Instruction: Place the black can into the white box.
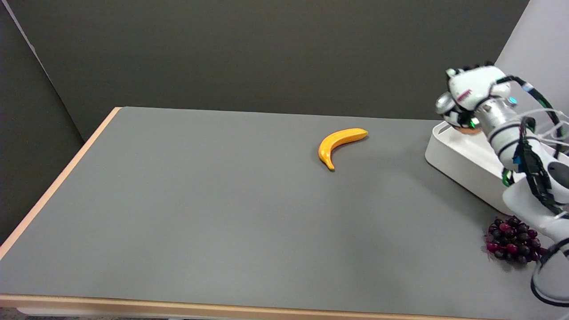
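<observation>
One table (222, 200), grey-topped with a pale wood edge, carrying everything else. Next in size: white box (462, 164), at the table's right side, partly cut off by the picture's edge and partly covered by the right arm. Then robot hand (471, 95), raised over the far left corner of the white box, seen from its back; fingers mostly hidden. Judged to be grasping the black can (444, 106): only a round silvery end and a strip of dark body visible at the left edge of the robot hand. Then bunch of dark red grapes (511, 240), near side of the table, just beside the box. Then banana (340, 142), mid-table, well apart from the box. Smallest: an orange-brown patch (470, 130) under the robot hand at the box rim; cannot tell what.

Key relation: black can inside the grasp, above the box corner, not yet in the box. Long axis apparently near level, silvery end pointing towards the picture's left. Advised next: lower straight down, then release inside the walls.
</observation>
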You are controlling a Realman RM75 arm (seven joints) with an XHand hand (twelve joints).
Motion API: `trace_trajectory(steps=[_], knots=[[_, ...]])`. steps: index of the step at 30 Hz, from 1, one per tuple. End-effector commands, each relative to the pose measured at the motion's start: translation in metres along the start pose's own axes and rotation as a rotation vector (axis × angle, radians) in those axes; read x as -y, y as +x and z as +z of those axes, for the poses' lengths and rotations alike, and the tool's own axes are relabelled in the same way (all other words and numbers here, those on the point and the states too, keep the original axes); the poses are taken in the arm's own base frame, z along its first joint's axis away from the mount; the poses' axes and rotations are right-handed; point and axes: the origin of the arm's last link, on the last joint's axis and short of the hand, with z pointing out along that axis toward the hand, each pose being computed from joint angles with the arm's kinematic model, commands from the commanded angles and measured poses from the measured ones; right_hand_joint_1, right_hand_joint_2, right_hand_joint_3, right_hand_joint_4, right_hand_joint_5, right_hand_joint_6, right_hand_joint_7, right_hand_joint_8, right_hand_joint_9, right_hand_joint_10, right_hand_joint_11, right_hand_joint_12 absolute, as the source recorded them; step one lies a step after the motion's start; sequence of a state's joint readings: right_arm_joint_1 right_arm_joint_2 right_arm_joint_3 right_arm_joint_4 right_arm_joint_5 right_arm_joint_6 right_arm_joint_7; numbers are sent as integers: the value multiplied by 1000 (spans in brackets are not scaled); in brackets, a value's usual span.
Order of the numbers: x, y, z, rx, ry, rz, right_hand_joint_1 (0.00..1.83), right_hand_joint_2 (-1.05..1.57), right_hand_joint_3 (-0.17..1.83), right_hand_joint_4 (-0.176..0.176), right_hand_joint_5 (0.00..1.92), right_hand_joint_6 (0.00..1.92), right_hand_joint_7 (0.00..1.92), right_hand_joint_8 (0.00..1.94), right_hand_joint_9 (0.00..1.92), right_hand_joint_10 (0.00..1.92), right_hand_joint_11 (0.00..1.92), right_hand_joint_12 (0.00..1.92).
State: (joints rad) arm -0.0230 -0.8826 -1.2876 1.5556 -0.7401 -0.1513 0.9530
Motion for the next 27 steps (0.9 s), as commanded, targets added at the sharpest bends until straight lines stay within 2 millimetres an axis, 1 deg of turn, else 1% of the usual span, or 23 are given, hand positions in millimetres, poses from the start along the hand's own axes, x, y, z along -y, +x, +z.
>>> trace_trajectory(steps=[1, 4, 6, 7, 8, 9, 10, 11, 12, 13, 14, 15, 17, 19, 20, 21, 22, 24, 27], knots=[[-42, -79, -36, 278, -187, 43, 1192, 1155, 242, -176, 532, 1555, 870, 1375, 787, 1240, 666, 1505], [-35, -84, -39, 292, -182, 80, 1197, 1142, 259, -176, 538, 1547, 876, 1368, 786, 1249, 664, 1517], [-30, -84, -38, 288, -174, 108, 1169, 1184, 235, -156, 488, 1645, 825, 1372, 699, 1216, 558, 1569], [-27, -82, -36, 281, -172, 142, 1135, 1198, 242, -134, 445, 1677, 778, 1349, 632, 1180, 476, 1589], [-24, -80, -35, 272, -170, 199, 884, 927, 686, -1, 322, 1030, 572, 879, 495, 965, 307, 1353], [-22, -79, -34, 265, -172, 239, 643, 708, 1002, 92, 205, 498, 366, 483, 337, 767, 157, 1153], [-19, -75, -33, 249, -173, 316, 466, 638, 993, 84, 121, 305, 195, 314, 161, 641, 70, 1064], [-18, -73, -31, 235, -179, 399, 339, 594, 987, 78, 60, 176, 76, 198, 44, 543, 14, 999], [-17, -72, -31, 231, -177, 419, 290, 596, 988, 76, 36, 152, 40, 169, 24, 484, 8, 968], [-16, -70, -30, 219, -181, 500, 236, 598, 989, 75, 10, 126, 0, 138, 1, 419, 3, 934], [-15, -69, -28, 210, -183, 577, 187, 586, 965, 70, 5, 70, 0, 76, 0, 298, 1, 890], [-14, -69, -28, 206, -185, 616, 134, 574, 940, 64, 0, 10, -1, 11, -1, 170, -1, 844], [-10, -65, -27, 184, -184, 696, 130, 571, 926, 52, -1, -1, -1, -1, -1, 9, -1, 550], [-7, -64, -27, 167, -180, 727, 143, 568, 913, 53, -1, -1, -1, -1, -1, -1, -1, 449], [-6, -63, -27, 160, -180, 739, 152, 593, 869, 53, -1, -1, -1, -1, -1, -1, -1, 339], [-3, -62, -28, 149, -178, 766, 161, 635, 799, 53, -1, -1, -1, -1, -1, -1, -1, 184], [-1, -61, -28, 137, -176, 783, 167, 663, 756, 53, -1, -1, -1, -1, -1, -1, -1, 82], [4, -63, -29, 129, -179, 792, 166, 675, 755, 53, -1, -1, -1, -1, -1, -1, -1, 38], [12, -67, -33, 131, -191, 818, 170, 678, 757, 54, 0, 1, 0, 1, -1, 3, -1, 26]])
